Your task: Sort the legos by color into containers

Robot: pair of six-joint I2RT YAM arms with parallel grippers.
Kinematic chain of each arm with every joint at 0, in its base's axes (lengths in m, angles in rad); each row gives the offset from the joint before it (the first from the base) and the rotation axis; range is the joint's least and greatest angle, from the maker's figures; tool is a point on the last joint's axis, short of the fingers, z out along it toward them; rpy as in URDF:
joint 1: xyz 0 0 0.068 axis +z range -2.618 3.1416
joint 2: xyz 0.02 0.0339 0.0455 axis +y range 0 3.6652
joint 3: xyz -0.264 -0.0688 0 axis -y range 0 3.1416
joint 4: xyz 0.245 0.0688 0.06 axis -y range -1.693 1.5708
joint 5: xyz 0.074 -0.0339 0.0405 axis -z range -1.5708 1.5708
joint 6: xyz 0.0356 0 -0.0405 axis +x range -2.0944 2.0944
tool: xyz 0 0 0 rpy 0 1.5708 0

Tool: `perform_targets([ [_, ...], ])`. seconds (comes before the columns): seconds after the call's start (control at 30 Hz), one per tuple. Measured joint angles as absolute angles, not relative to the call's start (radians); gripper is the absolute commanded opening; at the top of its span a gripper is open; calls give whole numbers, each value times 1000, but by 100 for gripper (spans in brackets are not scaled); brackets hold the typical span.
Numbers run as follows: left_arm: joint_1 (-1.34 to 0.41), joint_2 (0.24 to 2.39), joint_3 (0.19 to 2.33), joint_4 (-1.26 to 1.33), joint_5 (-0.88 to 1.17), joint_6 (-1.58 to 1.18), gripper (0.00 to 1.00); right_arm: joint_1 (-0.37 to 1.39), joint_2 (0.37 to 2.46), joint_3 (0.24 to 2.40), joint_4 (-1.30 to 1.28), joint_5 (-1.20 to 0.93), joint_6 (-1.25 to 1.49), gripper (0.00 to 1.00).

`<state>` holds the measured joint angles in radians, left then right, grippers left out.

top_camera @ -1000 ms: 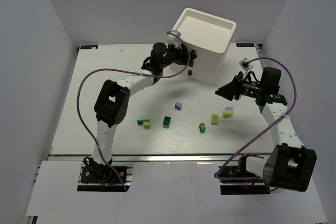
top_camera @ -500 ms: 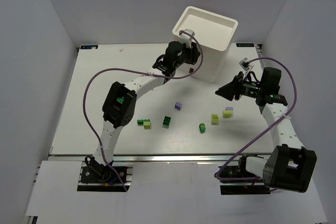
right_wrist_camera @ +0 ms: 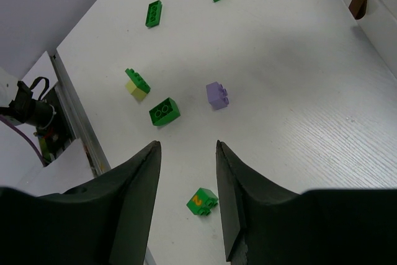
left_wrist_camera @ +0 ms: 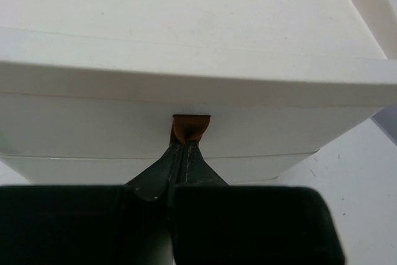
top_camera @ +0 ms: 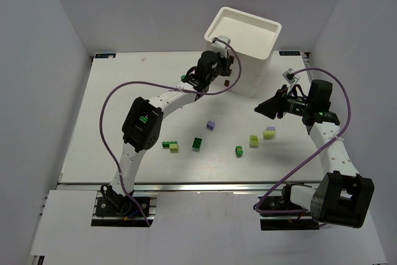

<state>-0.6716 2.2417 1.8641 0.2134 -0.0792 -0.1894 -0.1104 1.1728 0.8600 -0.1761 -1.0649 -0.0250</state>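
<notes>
Left hand [left_wrist_camera: 186,146] is pinched tight on the small brown handle [left_wrist_camera: 190,126] of the drawer [left_wrist_camera: 93,125] just under the white unit's [top_camera: 243,34] top lip, its fingers together with only that tab between them. The step looks like opening a container. The pull wants to run straight out along the drawer's slide, level, no twist. That tab is narrow and looks slick, so a slanted tug could slip the pads off or drag the whole light plastic box across the tabletop [top_camera: 124,103].

Right hand [right_wrist_camera: 186,147] hovers with its fingers apart and nothing between them, above the scattered legos [top_camera: 197,143]. Those bricks lie loose on the tabletop, well apart from the unit: a pale purple one [right_wrist_camera: 217,95], glossy dark green ones [right_wrist_camera: 164,111], a lime piece [top_camera: 254,141]. They are hard, studded, square-edged plastic. The drawers are smooth matte white, and the tabletop shows a faint wood grain.
</notes>
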Motion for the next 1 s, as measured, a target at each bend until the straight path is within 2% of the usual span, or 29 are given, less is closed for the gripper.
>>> perform_targets([
  [0.2,-672,2173,1731,307,-82,-185,0,-111,1173,860,-176,-1064,-25,46],
  [0.5,-678,1957,1444,352,-77,-166,0,-111,1173,860,-176,-1056,-26,47],
  [0.6,-678,1901,1369,362,-71,-164,0,-111,1173,860,-177,-1051,-31,53],
  [0.63,-678,1886,1349,368,-70,-164,0,-111,1173,860,-178,-1050,-34,60],
  [0.7,-678,1863,1322,374,-68,-165,0,-111,1173,860,-182,-1048,-40,66],
  [0.73,-678,1855,1314,373,-67,-165,13,-111,1173,860,-184,-1046,-46,73],
  [0.77,-677,1848,1308,367,-67,-166,30,-111,1173,860,-186,-1046,-54,76],
  [0.8,-677,1843,1306,362,-67,-165,48,-110,1173,860,-188,-1045,-65,76],
  [0.83,-677,1842,1306,354,-65,-169,70,-110,1173,860,-194,-1046,-84,82],
  [0.9,-677,1840,1306,334,-65,-178,81,-107,1173,860,-222,-1046,-120,85],
  [1.0,-677,1835,1306,290,-67,-187,84,-91,1179,860,-265,-1048,-198,85],
])
